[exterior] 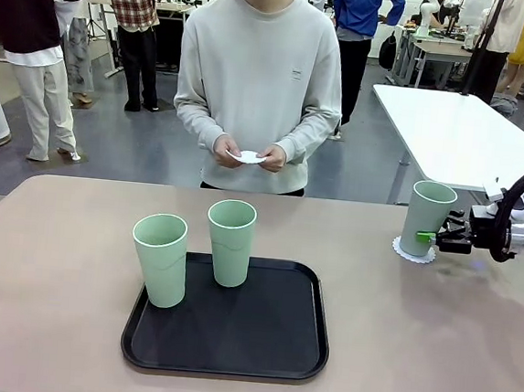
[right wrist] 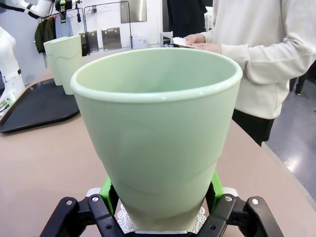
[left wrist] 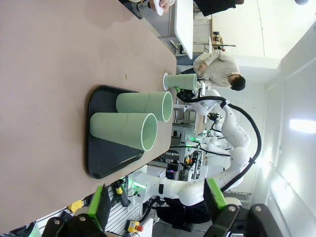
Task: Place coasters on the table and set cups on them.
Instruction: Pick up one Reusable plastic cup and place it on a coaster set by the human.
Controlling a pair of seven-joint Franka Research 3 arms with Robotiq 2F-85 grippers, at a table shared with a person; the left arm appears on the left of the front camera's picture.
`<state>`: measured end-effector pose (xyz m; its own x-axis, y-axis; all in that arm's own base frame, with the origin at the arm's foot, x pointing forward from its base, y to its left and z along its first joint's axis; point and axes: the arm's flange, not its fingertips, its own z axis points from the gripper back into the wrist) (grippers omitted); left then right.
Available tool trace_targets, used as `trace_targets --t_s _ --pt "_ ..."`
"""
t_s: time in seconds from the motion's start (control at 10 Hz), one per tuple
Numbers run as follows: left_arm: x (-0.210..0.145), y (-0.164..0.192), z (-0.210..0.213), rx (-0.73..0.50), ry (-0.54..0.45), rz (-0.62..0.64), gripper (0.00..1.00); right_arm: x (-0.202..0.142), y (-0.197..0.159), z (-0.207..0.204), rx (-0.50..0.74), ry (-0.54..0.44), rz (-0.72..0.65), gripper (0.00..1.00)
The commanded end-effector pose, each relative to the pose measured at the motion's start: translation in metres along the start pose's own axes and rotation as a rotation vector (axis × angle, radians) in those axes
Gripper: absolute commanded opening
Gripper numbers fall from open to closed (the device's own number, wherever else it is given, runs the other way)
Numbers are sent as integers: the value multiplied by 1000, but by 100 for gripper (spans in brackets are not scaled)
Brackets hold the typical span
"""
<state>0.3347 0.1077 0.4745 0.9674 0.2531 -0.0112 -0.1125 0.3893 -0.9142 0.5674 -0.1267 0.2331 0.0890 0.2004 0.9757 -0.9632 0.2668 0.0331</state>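
At the right side of the tabletop (exterior: pixel 50 306), my right tool (exterior: pixel 431 236) reaches in from the right, its two fingers set either side of the lower part of a mint-green cup (exterior: pixel 429 211). The green pads sit right at the cup's wall, but I cannot tell whether they press on it or stand just off it. That cup stands upright on a white lacy coaster (exterior: pixel 404 252), whose scalloped edge shows around its base.

Near the middle of the tabletop lies a black tray (exterior: pixel 230 349) with two more mint-green cups upright on it. The left cup (exterior: pixel 160 260) stands at the tray's left side. The far cup (exterior: pixel 230 242) stands at the tray's far edge, just beside the left cup and not touching it.

My left tool (left wrist: pixel 159 205) hangs at the left, facing across the tabletop toward the tray, its fingers spread wide with nothing between them.

Beyond the far edge a person stands, and the person's hands (exterior: pixel 226 150) hold a second coaster (exterior: pixel 247 157) between them, above the tabletop's far side.
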Motion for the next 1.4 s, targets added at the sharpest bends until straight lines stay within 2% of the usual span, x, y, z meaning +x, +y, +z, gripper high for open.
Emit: trace_targets --t_s 0.0,1.3 --pt "1 -2 -1 -22 0 -16 100 3 -8 -1 13 -19 -37 100" --pt "1 -2 -1 -22 0 -16 100 -1 -15 9 80 6 -74 100"
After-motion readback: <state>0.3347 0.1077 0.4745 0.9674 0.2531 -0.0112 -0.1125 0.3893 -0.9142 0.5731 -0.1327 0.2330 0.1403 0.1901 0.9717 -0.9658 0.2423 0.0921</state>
